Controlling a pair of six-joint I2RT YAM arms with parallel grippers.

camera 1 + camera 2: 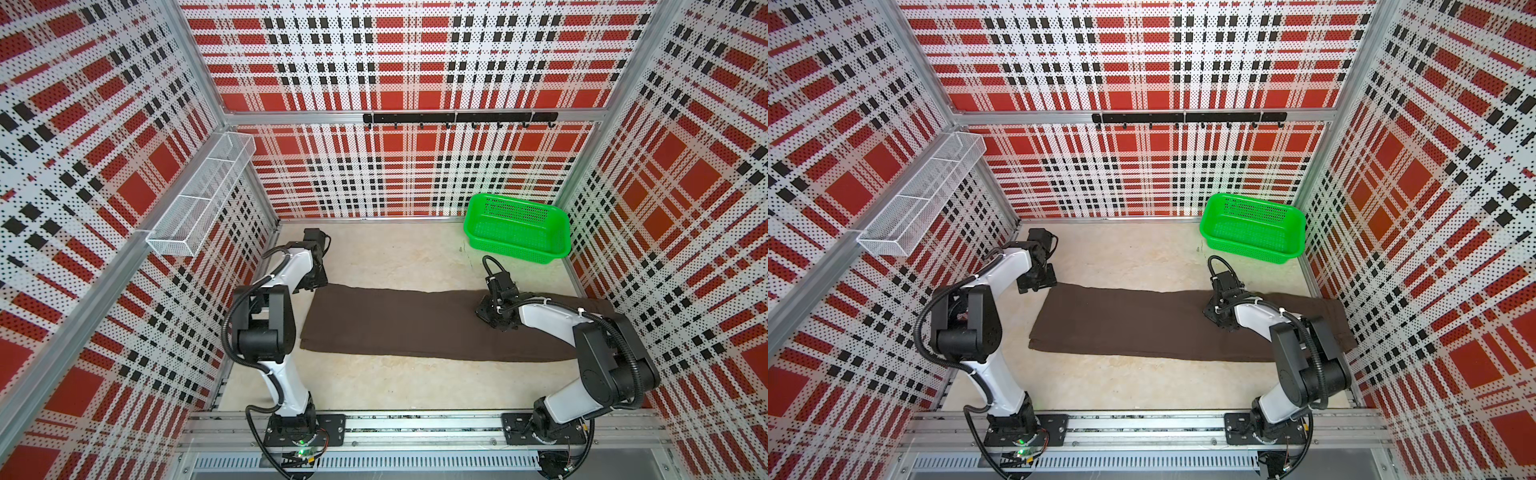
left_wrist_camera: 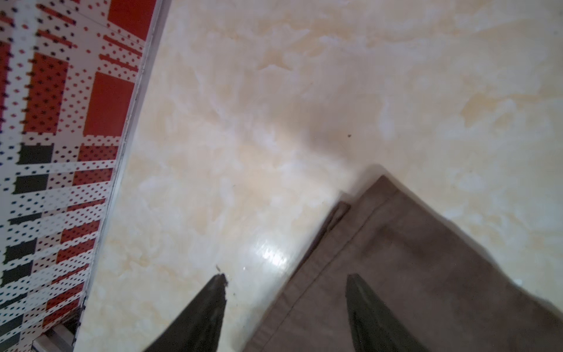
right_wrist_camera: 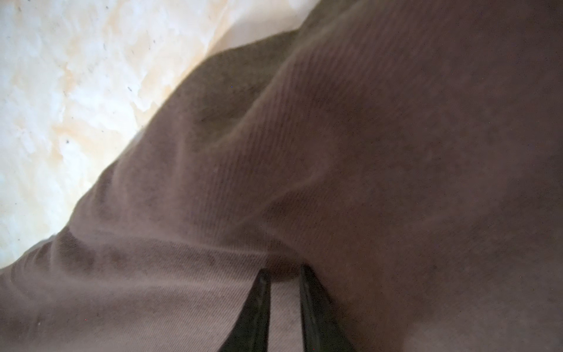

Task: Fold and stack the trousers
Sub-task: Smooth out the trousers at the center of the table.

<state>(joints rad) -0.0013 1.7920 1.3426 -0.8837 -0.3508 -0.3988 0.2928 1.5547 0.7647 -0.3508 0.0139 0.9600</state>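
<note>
The dark brown trousers [image 1: 415, 324] [image 1: 1142, 324] lie as one long flat strip across the pale floor, from the left arm to the right wall. My left gripper [image 1: 309, 286] [image 1: 1038, 286] hovers at the strip's far left corner. In the left wrist view it [image 2: 286, 277] is open: one finger is over bare floor, the other over the hemmed corner of the trousers [image 2: 426, 274], and nothing is gripped. My right gripper [image 1: 486, 313] [image 1: 1214, 311] presses down on the cloth a little right of the strip's middle. The right wrist view shows it [image 3: 284, 269] slightly open on the trouser fabric [image 3: 365, 152], with no pinch between the fingers.
A green plastic basket [image 1: 519, 249] [image 1: 1254, 247] sits in the far right corner of the floor. A white wire shelf [image 1: 199, 195] hangs on the left wall and a black hook rail [image 1: 459, 117] on the back wall. Plaid walls close in on three sides.
</note>
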